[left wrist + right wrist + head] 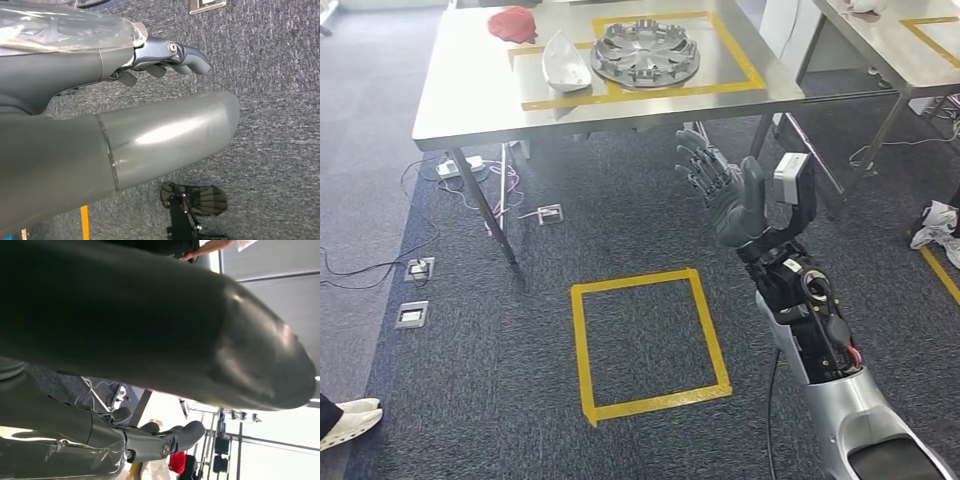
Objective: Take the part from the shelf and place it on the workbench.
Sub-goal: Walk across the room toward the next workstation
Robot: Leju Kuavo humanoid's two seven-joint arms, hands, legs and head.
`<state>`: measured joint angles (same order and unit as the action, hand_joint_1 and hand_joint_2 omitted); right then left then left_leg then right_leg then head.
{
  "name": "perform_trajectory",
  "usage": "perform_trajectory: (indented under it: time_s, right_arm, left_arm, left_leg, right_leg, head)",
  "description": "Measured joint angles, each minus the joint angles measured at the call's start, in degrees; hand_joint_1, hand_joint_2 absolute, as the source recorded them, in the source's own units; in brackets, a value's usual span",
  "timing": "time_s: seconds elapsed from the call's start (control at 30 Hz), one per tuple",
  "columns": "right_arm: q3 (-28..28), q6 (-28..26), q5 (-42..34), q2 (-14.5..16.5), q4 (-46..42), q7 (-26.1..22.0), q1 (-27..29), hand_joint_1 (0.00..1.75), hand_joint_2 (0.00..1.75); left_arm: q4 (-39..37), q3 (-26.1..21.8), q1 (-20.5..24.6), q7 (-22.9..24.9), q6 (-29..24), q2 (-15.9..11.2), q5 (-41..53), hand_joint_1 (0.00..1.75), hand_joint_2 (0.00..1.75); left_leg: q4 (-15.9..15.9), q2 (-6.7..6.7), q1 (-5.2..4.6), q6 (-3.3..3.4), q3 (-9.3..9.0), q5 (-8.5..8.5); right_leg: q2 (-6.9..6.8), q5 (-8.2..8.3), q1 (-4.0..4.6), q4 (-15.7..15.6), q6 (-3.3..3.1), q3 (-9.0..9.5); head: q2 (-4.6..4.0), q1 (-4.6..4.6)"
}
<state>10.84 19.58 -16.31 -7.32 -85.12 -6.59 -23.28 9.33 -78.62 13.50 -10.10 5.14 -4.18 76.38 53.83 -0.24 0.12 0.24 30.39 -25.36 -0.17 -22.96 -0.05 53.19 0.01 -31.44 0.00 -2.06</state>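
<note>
Right up close, the silver right arm fills the lower corner of the head view, and its right hand (724, 190) is raised in front of the surface (471, 90), fingers spread and holding nothing. Left hand (113, 135) hangs over the carpet, fingers fairly straight, thumb apart from them, nothing in it either.

Up on that steel surface, inside a yellow tape frame (743, 62), sits a round silver wheel cover (645, 52), lying flat, spoked and notched around its rim. Just beside it lies a pale curved shell part (564, 62), pointed at one end, smooth and glossy. A red cloth (513, 22) lies at the far side of the surface. Which of the two pieces is the task's own part, I cannot tell from here.

Reading the play: parts already rest on the surface and both hands are free, so this looks like the placing step finished or nearly so, the right hand clear of the edge. If another piece is due, the next move calls for turning toward the shelf and lining up a fresh grasp. On the floor ahead, a yellow tape square (650, 342) marks the carpet.
</note>
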Motion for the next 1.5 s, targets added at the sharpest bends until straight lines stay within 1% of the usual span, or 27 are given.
perform_trajectory:
  time_s: [0.1,0.23,0.27,0.3,0.43,0.63,0.7,0.73,0.83,0.87,0.9,0.93,0.97,1.0,1.03,1.07,1.1,1.13,1.17,1.2,1.23,1.27,1.33,1.37,1.4,1.43,1.5]
  right_arm:
    - [-0.13,-0.08,-0.05,0.0,-0.01,-0.03,0.04,0.0,0.0]
    - [-0.18,-0.24,-0.06,0.02,-0.01,-0.07,0.23,0.0,0.0]
    - [-0.19,-0.28,-0.07,0.02,-0.04,-0.08,0.25,0.0,0.0]
    - [-0.21,-0.33,-0.07,0.02,-0.11,-0.08,0.26,0.0,0.0]
    - [-0.36,-0.48,-0.12,0.02,-0.34,0.08,0.36,0.0,0.0]
    - [-0.61,-0.48,-0.47,0.02,-0.36,0.33,0.45,0.0,0.0]
    - [-0.64,-0.48,-0.69,0.02,-0.36,0.34,0.46,0.0,0.0]
    - [-0.66,-0.48,-0.78,0.03,-0.36,0.34,0.47,0.0,0.0]
    - [-0.73,-0.48,-0.87,0.08,-0.61,0.34,0.49,0.0,0.0]
    - [-0.81,-0.48,-0.87,0.09,-0.74,0.34,0.47,0.0,0.0]
    - [-0.9,-0.48,-0.88,0.1,-0.85,0.33,0.48,0.0,0.0]
    - [-0.99,-0.48,-0.89,0.1,-0.89,0.33,0.54,0.0,0.0]
    - [-1.08,-0.48,-0.89,0.11,-0.91,0.36,0.66,0.0,0.0]
    - [-1.14,-0.49,-0.89,0.11,-0.91,0.39,0.86,0.0,0.0]
    - [-1.2,-0.49,-0.89,0.11,-0.91,0.41,1.06,0.0,0.0]
    - [-1.27,-0.5,-0.89,0.11,-0.91,0.41,1.22,0.0,0.0]
    - [-1.33,-0.5,-0.89,0.11,-0.91,0.42,1.3,0.0,0.0]
    - [-1.4,-0.5,-0.89,0.11,-0.92,0.41,1.32,0.0,0.0]
    - [-1.47,-0.5,-0.89,0.11,-0.91,0.41,1.29,0.0,0.0]
    - [-1.52,-0.5,-0.89,0.12,-0.92,0.43,1.28,0.0,0.0]
    - [-1.55,-0.51,-0.89,0.13,-0.92,0.46,1.33,0.0,0.0]
    - [-1.58,-0.56,-0.89,0.13,-0.93,0.49,1.39,0.0,0.0]
    - [-1.62,-0.64,-0.91,0.14,-1.0,0.53,1.48,0.0,0.0]
    - [-1.66,-0.67,-0.93,0.15,-1.08,0.51,1.44,0.0,0.0]
    - [-1.68,-0.67,-0.96,0.17,-1.17,0.47,1.36,0.0,0.0]
    - [-1.69,-0.67,-0.99,0.19,-1.26,0.45,1.33,0.0,0.0]
    - [-1.69,-0.67,-1.03,0.2,-1.3,0.43,1.45,0.0,0.0]
  left_arm:
    - [0.0,0.0,0.03,0.0,0.0,0.02,0.1,0.0,0.0]
    - [0.0,0.0,0.08,0.0,-0.06,0.04,0.21,0.0,0.0]
    - [0.0,0.0,0.1,0.0,-0.08,0.04,0.23,0.0,0.0]
    - [0.0,0.0,0.13,0.0,-0.1,0.04,0.26,0.0,0.0]
    - [0.0,0.0,0.26,0.0,-0.16,0.08,0.41,0.0,0.0]
    - [0.0,0.0,0.29,0.0,-0.17,0.19,0.59,0.0,0.0]
    - [0.0,0.0,0.29,0.0,-0.17,0.21,0.6,0.0,0.0]
    - [0.0,0.0,0.31,0.0,-0.17,0.2,0.6,0.0,0.0]
    - [0.0,0.0,0.39,0.0,-0.21,0.16,0.61,0.0,0.0]
    - [0.0,0.0,0.42,0.0,-0.23,0.18,0.61,0.0,0.0]
    - [0.0,0.0,0.46,0.0,-0.25,0.19,0.62,0.0,0.0]
    - [0.0,0.0,0.49,0.0,-0.25,0.2,0.62,0.0,0.0]
    - [0.0,0.0,0.52,0.0,-0.26,0.21,0.62,0.0,0.0]
    - [0.0,0.0,0.52,0.0,-0.26,0.24,0.62,0.0,0.0]
    - [0.0,0.0,0.5,0.0,-0.26,0.27,0.62,0.0,0.0]
    - [0.0,0.0,0.47,0.0,-0.26,0.3,0.62,0.0,0.0]
    - [0.0,0.0,0.45,0.0,-0.26,0.33,0.62,0.0,0.0]
    - [0.0,0.0,0.45,0.0,-0.26,0.34,0.62,0.0,0.0]
    - [0.01,0.0,0.46,0.0,-0.27,0.28,0.62,0.0,0.0]
    - [0.01,0.0,0.49,0.0,-0.27,0.25,0.64,0.0,0.0]
    - [0.02,0.0,0.51,0.0,-0.29,0.2,0.67,0.0,0.0]
    - [0.02,0.0,0.53,0.0,-0.31,0.15,0.69,0.0,0.0]
    - [0.02,0.0,0.57,0.0,-0.33,0.16,0.73,0.0,0.0]
    - [0.02,0.0,0.6,-0.01,-0.33,0.16,0.74,0.0,0.0]
    - [0.02,0.0,0.64,-0.01,-0.33,0.18,0.75,0.0,0.0]
    - [0.02,0.0,0.66,-0.02,-0.33,0.2,0.75,0.0,0.0]
    - [0.02,0.0,0.62,-0.02,-0.33,0.2,0.75,0.0,0.0]
  left_leg:
    - [0.04,0.02,-0.04,0.12,0.0,-0.06]
    - [0.5,0.01,-0.5,0.84,0.16,-0.4]
    - [0.49,0.0,-0.51,0.93,0.17,-0.41]
    - [0.33,0.0,-0.41,1.01,0.13,-0.35]
    - [-0.09,0.01,-0.18,0.78,-0.03,-0.12]
    - [-0.05,0.0,-0.3,0.82,-0.03,-0.17]
    - [-0.05,0.0,-0.29,0.8,-0.03,-0.18]
    - [0.06,0.01,-0.43,0.91,0.0,-0.25]
    - [-0.55,0.12,-0.36,1.72,-0.36,-0.03]
    - [-1.11,0.2,-0.08,1.96,-0.71,0.21]
    - [-1.58,0.32,0.17,2.11,-1.07,0.42]
    - [-1.8,0.44,0.3,2.17,-1.3,0.49]
    - [-1.86,0.48,0.34,2.19,-1.4,0.46]
    - [-1.84,0.52,0.38,2.13,-1.44,0.39]
    - [-1.82,0.53,0.45,2.01,-1.51,0.29]
    - [-1.76,0.53,0.6,1.75,-1.65,0.12]
    - [-1.63,0.52,0.82,1.4,-1.88,-0.13]
    - [-1.36,0.49,1.06,0.92,-2.13,-0.51]
    - [-1.01,0.46,1.18,0.35,-2.28,-0.96]
    - [-0.52,0.45,1.17,-0.19,-2.23,-1.34]
    - [-0.16,0.47,1.11,-0.63,-2.11,-1.62]
    - [0.0,0.52,1.03,-0.96,-1.96,-1.74]
    - [0.06,0.68,1.19,-1.48,-1.97,-1.98]
    - [0.72,0.72,1.29,-1.72,-1.77,-2.55]
    - [2.53,0.73,1.38,-1.91,-0.98,-3.64]
    - [5.66,0.69,1.41,-2.05,0.54,-5.24]
    - [14.46,0.64,1.35,-2.09,5.37,-8.62]
  right_leg:
    - [0.01,0.08,-0.02,-0.15,0.19,0.06]
    - [0.01,0.12,-0.5,-0.4,1.43,0.17]
    - [0.02,0.13,-0.5,-0.43,1.58,0.18]
    - [0.02,0.08,-0.44,-0.41,1.58,0.19]
    - [0.07,-0.05,-0.24,-0.36,0.81,0.21]
    - [0.06,-0.06,-0.32,-0.37,0.89,0.21]
    - [0.06,-0.09,-0.32,-0.37,0.95,0.2]
    - [0.05,-0.03,-0.42,-0.49,1.14,0.23]
    - [0.05,0.08,-0.56,-0.78,2.04,0.38]
    - [0.07,-0.58,-0.49,0.18,2.18,0.02]
    - [0.09,-1.9,-0.48,2.47,2.28,-0.96]
    - [0.1,-3.63,-0.58,5.84,2.37,-2.49]
    - [0.12,-5.64,-0.68,10.39,2.51,-4.69]
    - [0.12,-7.11,-0.87,14.58,2.7,-6.82]
    - [0.1,-7.65,-1.07,17.22,2.88,-8.28]
    - [0.08,-6.99,-1.31,17.62,3.06,-8.66]
    - [0.03,-5.18,-1.54,15.34,3.23,-7.69]
    - [-0.1,-2.69,-1.81,11.13,3.47,-5.74]
    - [-0.22,-0.91,-1.9,6.92,3.75,-3.69]
    - [-0.25,0.09,-1.96,3.79,3.66,-2.23]
    - [-0.23,0.35,-1.91,2.04,3.41,-1.48]
    - [-0.09,-0.13,-1.72,1.84,2.91,-1.47]
    - [0.18,-0.35,-1.61,1.99,1.71,-1.62]
    - [0.26,-0.45,-1.6,2.0,1.22,-1.53]
    - [0.32,-0.5,-1.61,1.94,0.78,-1.4]
    - [0.37,-0.55,-1.59,1.88,0.43,-1.29]
    - [0.52,-0.69,-1.33,1.88,0.03,-1.28]
  head:
    - [0.0,-0.2]
    - [0.0,0.03]
    - [0.0,0.1]
    - [0.0,0.16]
    - [0.0,0.01]
    - [0.0,-0.16]
    - [0.0,-0.12]
    - [0.0,-0.06]
    - [0.0,0.22]
    - [0.0,0.18]
    - [0.0,0.03]
    - [0.0,-0.17]
    - [0.0,-0.34]
    - [0.0,-0.46]
    - [0.0,-0.53]
    - [0.0,-0.6]
    - [0.0,-0.66]
    - [0.0,-0.78]
    - [0.0,-1.0]
    - [0.0,-1.22]
    - [0.0,-1.31]
    - [0.0,-1.25]
    - [0.0,-0.76]
    - [0.0,-0.49]
    - [0.0,-0.2]
    - [0.0,0.15]
    - [0.0,0.82]
